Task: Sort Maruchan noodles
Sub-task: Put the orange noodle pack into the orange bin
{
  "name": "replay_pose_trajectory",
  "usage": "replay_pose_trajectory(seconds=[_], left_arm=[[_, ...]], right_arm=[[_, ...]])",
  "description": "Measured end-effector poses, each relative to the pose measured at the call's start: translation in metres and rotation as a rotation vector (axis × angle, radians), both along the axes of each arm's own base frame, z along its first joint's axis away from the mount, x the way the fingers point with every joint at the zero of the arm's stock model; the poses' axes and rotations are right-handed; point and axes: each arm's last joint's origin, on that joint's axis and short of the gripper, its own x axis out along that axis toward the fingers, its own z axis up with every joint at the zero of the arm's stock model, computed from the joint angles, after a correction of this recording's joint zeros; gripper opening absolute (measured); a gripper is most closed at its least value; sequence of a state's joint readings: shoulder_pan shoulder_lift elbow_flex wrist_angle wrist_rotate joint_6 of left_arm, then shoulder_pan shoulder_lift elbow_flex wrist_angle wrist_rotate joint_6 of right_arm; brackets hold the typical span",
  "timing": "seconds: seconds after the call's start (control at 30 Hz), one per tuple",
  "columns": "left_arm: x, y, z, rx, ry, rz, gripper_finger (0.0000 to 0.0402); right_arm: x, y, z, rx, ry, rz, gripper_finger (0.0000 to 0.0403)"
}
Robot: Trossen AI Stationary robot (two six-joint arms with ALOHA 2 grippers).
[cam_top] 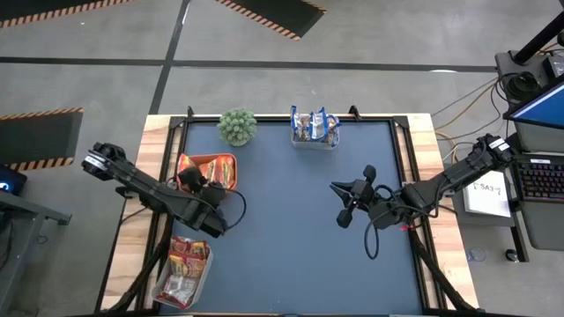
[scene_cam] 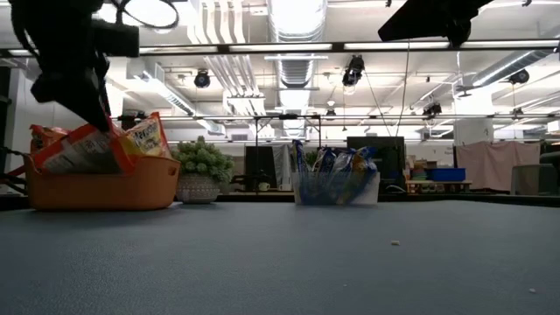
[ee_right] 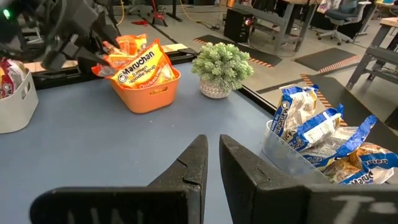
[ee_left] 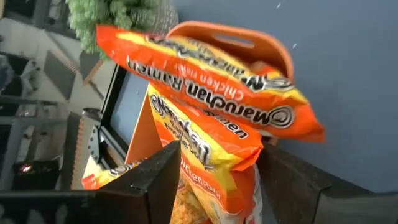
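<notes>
Orange-yellow Maruchan packets [cam_top: 211, 169] sit in an orange tray [cam_top: 231, 160] on the table's left side. My left gripper [cam_top: 189, 181] hangs over the tray's near end, open around one orange packet [ee_left: 208, 168]. A second orange packet [ee_left: 205, 84] lies across the tray's rim [ee_left: 249, 37]. Blue-and-yellow packets [cam_top: 315, 123] stand in a clear tub at the far edge, and dark red ones [cam_top: 185, 264] fill a clear tub at the near left. My right gripper [cam_top: 342, 203] hovers over the table's right half, holding nothing, with its fingers [ee_right: 199, 162] drawn together. My left gripper has its two fingers open around an orange packet, by the end nearest the wrist [ee_left: 193, 199]. It comes at the packet slanting down from above [scene_cam: 83, 96]. The packet's other end reaches into the orange tray [scene_cam: 96, 188] among the other packets.
A small potted plant [cam_top: 237, 126] stands at the far edge, between the orange tray and the tub of blue packets [ee_right: 311, 143]. Bare blue mat [cam_top: 282, 229] spreads across the middle and near part of the table. Wooden borders [cam_top: 132, 220] flank the mat.
</notes>
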State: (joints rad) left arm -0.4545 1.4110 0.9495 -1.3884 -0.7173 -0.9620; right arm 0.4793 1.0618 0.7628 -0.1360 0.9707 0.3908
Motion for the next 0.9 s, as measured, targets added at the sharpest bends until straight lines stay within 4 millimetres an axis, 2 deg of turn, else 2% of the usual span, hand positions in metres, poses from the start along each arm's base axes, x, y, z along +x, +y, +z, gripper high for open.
replay_pose_trajectory(seconds=[0.17, 0.33, 0.43, 0.57, 0.67, 0.8, 0.9], left_arm=[[-0.002, 0.001, 0.02, -0.048, -0.024, -0.06, 0.0203], [-0.013, -0.001, 0.039, -0.189, 0.01, -0.187, 0.0199], [-0.024, -0.004, 0.046, -0.25, 0.017, -0.265, 0.0182], [-0.039, -0.002, 0.05, -0.288, -0.045, -0.286, 0.0139], [-0.044, -0.002, 0.046, -0.321, -0.111, -0.3, 0.0092], [-0.046, -0.002, 0.028, -0.372, -0.161, -0.332, 0.0024], [-0.048, -0.001, 0.01, -0.383, -0.157, -0.319, 0.0007]], right_arm=[[0.0, 0.0, 0.0, 0.0, 0.0, 0.0, 0.0033], [0.0, 0.0, 0.0, 0.0, 0.0, 0.0, 0.0033], [0.0, 0.0, 0.0, 0.0, 0.0, 0.0, 0.0033], [0.0, 0.0, 0.0, -0.001, 0.001, 0.0, 0.0033], [0.0, 0.0, 0.0, -0.001, 0.001, 0.001, 0.0033], [0.0, 0.0, 0.0, -0.001, 0.001, 0.001, 0.0033], [0.0, 0.0, 0.0, -0.001, 0.001, 0.001, 0.0033]])
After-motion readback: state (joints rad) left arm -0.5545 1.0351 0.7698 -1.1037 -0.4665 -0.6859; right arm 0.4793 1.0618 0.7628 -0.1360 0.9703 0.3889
